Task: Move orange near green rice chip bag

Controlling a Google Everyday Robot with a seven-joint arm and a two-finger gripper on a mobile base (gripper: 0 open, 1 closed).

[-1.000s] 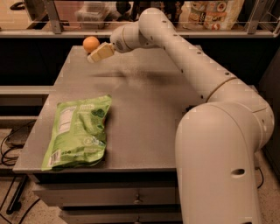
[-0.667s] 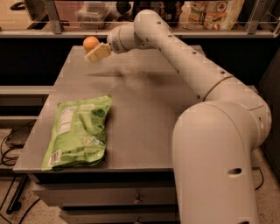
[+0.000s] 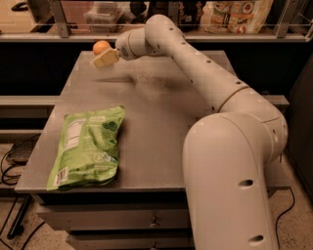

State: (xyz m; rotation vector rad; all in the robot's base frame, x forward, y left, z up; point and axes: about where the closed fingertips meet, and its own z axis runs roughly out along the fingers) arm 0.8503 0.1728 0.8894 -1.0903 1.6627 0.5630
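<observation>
Take the grey table as a clock face with twelve at its far edge, and you find the orange at about eleven o'clock, right at the far left corner. The gripper is there too, its pale yellowish tip on the five o'clock side of the fruit and seeming to touch it. You cannot tell from this view whether it is spread wide, drawn narrow or clasping the orange, nor whether the orange rests on the table top or hangs just above it. A soft shadow lies on the table a little toward the middle from the gripper. The white arm reaches in from the four o'clock side, slanting over the right half of the table from the robot's bulky white body, which fills the near right of the view and covers part of the table's near edge. The green rice chip bag lies flat at about eight o'clock, near the front left edge, with its white nutrition label toward its left side. The bag and the orange are well apart, with a stretch of grey table top between them. Under the table top you see a drawer front, and beyond the twelve o'clock edge a shelf with packaged goods.
</observation>
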